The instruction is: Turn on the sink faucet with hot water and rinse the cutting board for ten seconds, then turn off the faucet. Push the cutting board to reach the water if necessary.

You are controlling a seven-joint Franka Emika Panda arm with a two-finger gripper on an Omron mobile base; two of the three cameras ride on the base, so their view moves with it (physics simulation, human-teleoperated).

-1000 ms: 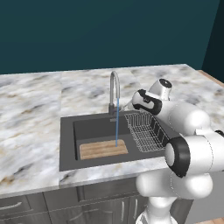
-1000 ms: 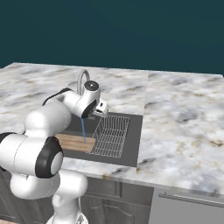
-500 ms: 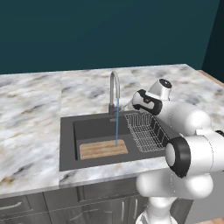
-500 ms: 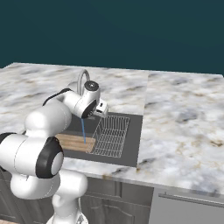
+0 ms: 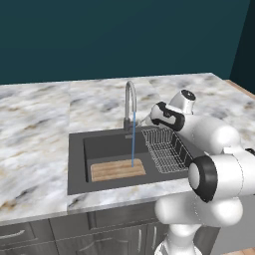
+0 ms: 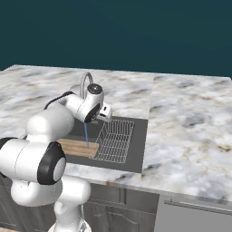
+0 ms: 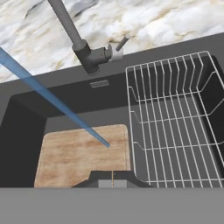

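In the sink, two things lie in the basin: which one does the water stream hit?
The water lands on the cutting board, the flat wooden one on the basin floor. The wire dish rack beside it stands apart from the stream.

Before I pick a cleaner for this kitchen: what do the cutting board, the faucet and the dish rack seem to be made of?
The cutting board looks like light-brown wood with a matte finish; lengthwise plank grain shows. The sink faucet looks like silver-grey metal, smooth and faintly shiny, though a render could equally mean coated plastic. The dish rack appears to be thin pale wire, probably metal.
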